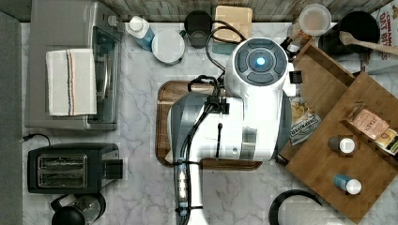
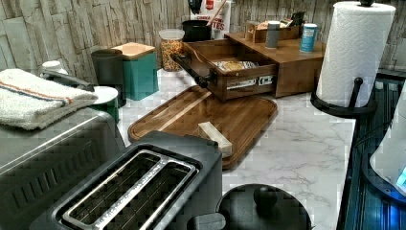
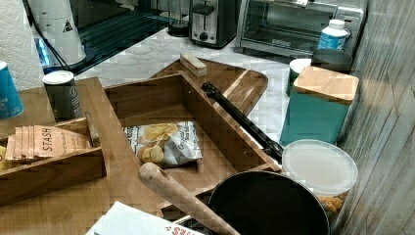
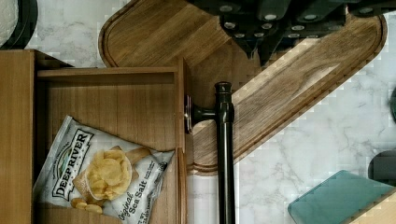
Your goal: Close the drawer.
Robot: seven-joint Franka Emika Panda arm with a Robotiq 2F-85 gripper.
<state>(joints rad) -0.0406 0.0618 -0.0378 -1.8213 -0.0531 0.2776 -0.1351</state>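
On the marble counter, at three o'clock in the top view, the drawer (image 3: 195,127) stands pulled well out of its wooden box unit (image 2: 292,60), a chip bag (image 4: 100,170) lying inside. To close it well, I'd press squarely on the black bar handle (image 4: 224,154), pushing straight along the slide. The gripper (image 4: 259,35) hovers over the rounded tray (image 4: 280,79), touching nothing; the jaws stand shut.

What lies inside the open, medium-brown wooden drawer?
One white bag of sea salt crisps lies flat on the floor of the medium-brown wooden drawer. The part beneath the box unit's flat wooden top is hidden.
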